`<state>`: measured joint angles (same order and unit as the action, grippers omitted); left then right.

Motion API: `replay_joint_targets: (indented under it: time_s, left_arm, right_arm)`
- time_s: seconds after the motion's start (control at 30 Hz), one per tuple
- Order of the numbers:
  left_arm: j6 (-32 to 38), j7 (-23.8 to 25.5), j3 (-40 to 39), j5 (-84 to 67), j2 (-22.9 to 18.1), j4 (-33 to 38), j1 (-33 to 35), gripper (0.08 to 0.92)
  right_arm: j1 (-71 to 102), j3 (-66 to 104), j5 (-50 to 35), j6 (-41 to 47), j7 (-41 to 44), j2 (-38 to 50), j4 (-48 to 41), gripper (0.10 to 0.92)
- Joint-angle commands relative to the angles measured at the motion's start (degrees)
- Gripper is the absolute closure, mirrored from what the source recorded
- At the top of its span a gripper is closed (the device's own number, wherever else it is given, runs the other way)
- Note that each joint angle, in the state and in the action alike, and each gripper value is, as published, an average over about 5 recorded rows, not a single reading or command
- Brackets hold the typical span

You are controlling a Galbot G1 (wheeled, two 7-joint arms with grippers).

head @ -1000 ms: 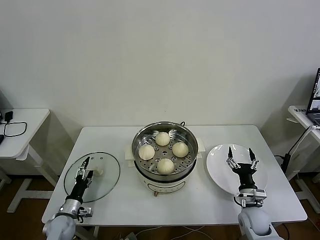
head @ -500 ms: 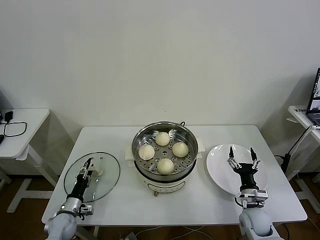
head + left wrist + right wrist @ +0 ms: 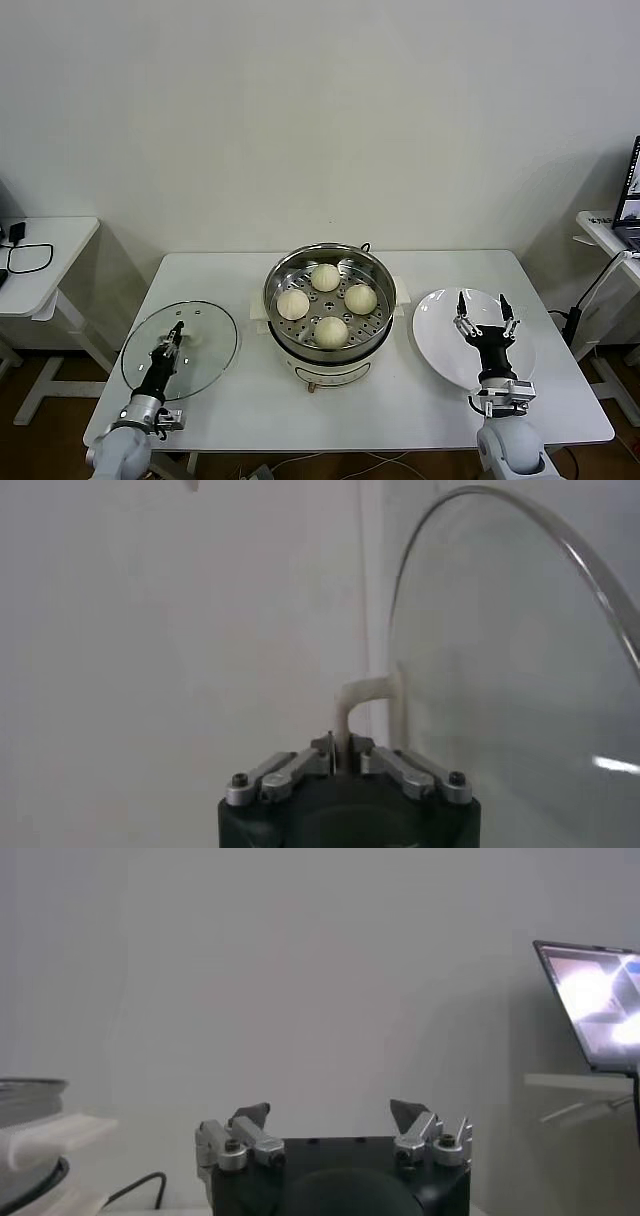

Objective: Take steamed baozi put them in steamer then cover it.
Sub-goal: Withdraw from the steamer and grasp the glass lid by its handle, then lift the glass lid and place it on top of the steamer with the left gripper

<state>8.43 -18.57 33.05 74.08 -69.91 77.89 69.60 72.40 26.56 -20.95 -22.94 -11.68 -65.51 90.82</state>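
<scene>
The steel steamer stands at the table's middle with four cream-white baozi on its perforated tray. The glass lid lies flat at the table's left. My left gripper is shut on the lid's white handle, seen pinched between the jaws in the left wrist view. My right gripper is open and empty, pointing up over the white plate; the right wrist view shows its fingers spread.
The steamer's edge shows in the right wrist view. A side table with a cable stands to the left. A laptop sits on a table to the right. A cord runs behind the steamer.
My left gripper has closed on the lid's handle. The right arm has not moved.
</scene>
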Motion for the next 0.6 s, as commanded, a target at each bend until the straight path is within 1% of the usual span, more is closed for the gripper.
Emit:
replay_joint_targets:
  time_s: [0.03, 0.17, 0.3, 0.4, 0.47, 0.53, 0.6]
  left_arm:
    - [-2.7, 3.0, 3.9, -5.9, 2.7, 12.7, 1.4, 0.813]
    - [-5.5, 7.5, 7.5, -9.6, 5.3, 25.6, 2.7, 0.813]
    - [-8.0, 11.5, 7.2, -12.3, 6.5, 36.4, 3.0, 0.813]
    - [-11.5, 14.8, 3.6, -13.1, 6.4, 44.7, 3.0, 0.813]
    - [-15.0, 17.5, -0.4, -12.6, 6.0, 49.7, 3.1, 0.813]
    - [-18.3, 20.1, -5.6, -11.4, 5.2, 53.2, 2.9, 0.813]
    - [-21.7, 22.4, -12.0, -9.2, 3.9, 54.9, 2.0, 0.813]
  right_arm:
    - [0.2, -0.1, 0.2, 0.0, 0.0, 0.0, 0.4, 0.203]
    - [0.1, -0.2, 0.3, 0.3, -0.2, 0.1, 0.7, 0.203]
    - [0.0, -0.2, 0.9, 1.1, -1.2, -0.1, 1.2, 0.203]
    - [0.0, 0.0, 1.3, 1.7, -1.8, -0.3, 1.7, 0.203]
    - [0.0, 0.1, 1.5, 1.8, -1.9, -0.5, 2.0, 0.203]
    - [-0.1, 0.3, 1.5, 1.9, -2.0, -0.6, 2.1, 0.203]
    - [-0.1, 0.4, 1.6, 2.1, -2.1, -0.8, 2.2, 0.203]
